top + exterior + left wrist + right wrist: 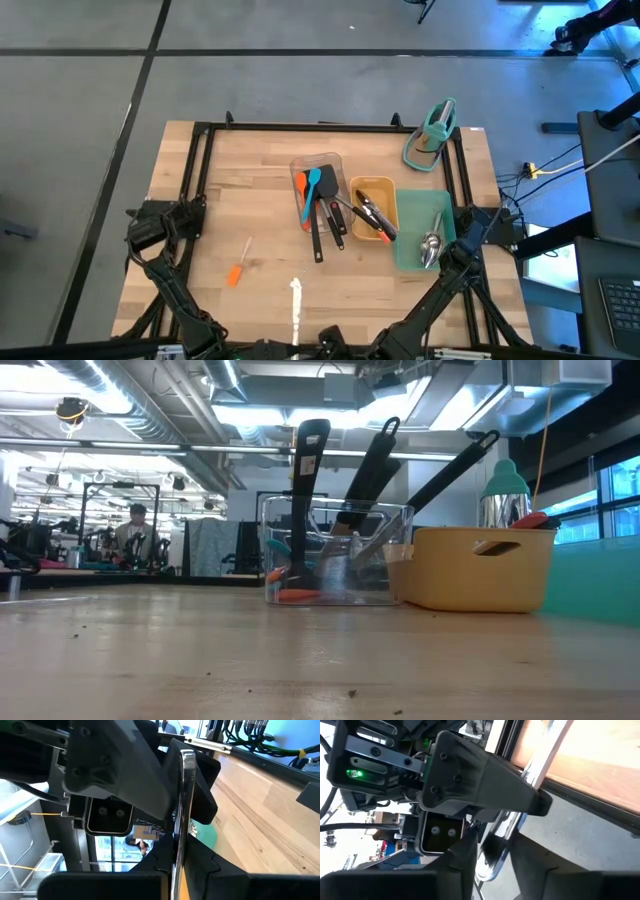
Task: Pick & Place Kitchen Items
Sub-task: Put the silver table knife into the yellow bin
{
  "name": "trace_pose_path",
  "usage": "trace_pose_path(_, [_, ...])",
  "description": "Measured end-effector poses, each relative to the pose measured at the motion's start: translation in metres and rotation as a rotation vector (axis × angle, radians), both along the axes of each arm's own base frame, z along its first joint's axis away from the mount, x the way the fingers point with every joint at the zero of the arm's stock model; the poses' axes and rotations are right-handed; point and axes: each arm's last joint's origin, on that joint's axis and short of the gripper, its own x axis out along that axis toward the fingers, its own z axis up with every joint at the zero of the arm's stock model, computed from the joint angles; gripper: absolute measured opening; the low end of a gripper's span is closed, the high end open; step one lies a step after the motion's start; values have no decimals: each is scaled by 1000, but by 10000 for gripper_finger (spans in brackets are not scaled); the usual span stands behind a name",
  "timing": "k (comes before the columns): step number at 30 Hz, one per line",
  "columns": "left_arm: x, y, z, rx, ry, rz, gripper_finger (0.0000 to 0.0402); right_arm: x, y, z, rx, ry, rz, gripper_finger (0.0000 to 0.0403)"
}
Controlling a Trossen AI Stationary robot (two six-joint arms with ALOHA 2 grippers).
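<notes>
Orange and blue spatulas (307,183) and black turners (322,225) lean in the clear tray (300,162), their handles over its near rim. Black-handled tongs (375,215) lie in the yellow tray (372,183). Steel spoons (431,245) lie in the teal tray (415,205). An orange-tipped utensil (235,272) lies flat on the near wood. My left gripper (195,212) is shut, raised by the middle of the table's near edge. My right gripper (470,228), fingers a little apart, is raised by the table's near edge. A shiny strip (181,820) runs between the left fingers; I cannot tell whether it is a utensil or a gripper part.
A teal stand (432,135) sits at the far right corner. Black frame rails (200,170) run along the table's sides and far edge. Bare wood lies across the left half and the near middle. A person (137,525) shows far off in the room behind.
</notes>
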Motion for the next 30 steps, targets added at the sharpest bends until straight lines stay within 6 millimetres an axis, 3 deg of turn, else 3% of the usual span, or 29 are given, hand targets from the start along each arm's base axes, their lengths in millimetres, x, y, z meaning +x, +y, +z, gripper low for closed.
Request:
trace_pose_path(13, [-4, -2, -1, 35, 9, -8, 18, 5, -3, -5, 33, 31, 20, 38])
trace_pose_path(18, [-7, -4, -1, 28, 7, -13, 27, 5, -3, -5, 19, 40, 31, 36])
trace_pose_path(30, [-22, -7, -8, 63, 13, 58, 118, 1, 0, -9, -23, 48, 45, 20])
